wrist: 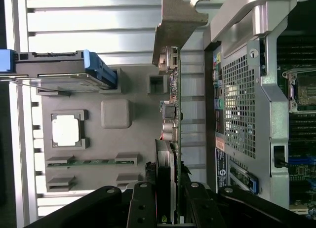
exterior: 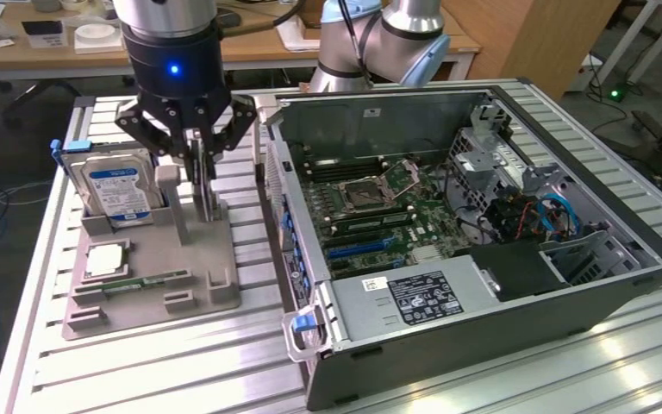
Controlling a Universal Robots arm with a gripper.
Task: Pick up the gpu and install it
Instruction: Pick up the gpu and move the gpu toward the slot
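Note:
The gpu (exterior: pixel 204 203) stands on edge in the grey holder (exterior: pixel 199 297), a thin dark card beside the open computer case (exterior: pixel 423 345). My gripper (exterior: pixel 201 177) hangs straight over it, with a finger pressed against each face of the card. In the wrist view the gpu (wrist: pixel 173 114) runs edge-on away from my gripper (wrist: pixel 168 201), and its silvery end bracket (wrist: pixel 174 20) is at the far end. The jaws are shut on the card. Its lower edge looks level with the holder's slot; I cannot tell whether it has lifted.
In the same holder (wrist: pixel 133 149) are a silver hard drive (exterior: pixel 118 190) with a blue label, a square processor chip (exterior: pixel 103 259) and a narrow green memory stick (exterior: pixel 147 282). The case lies on its side with the motherboard (exterior: pixel 377 216) exposed. A second arm (exterior: pixel 389 34) stands behind it.

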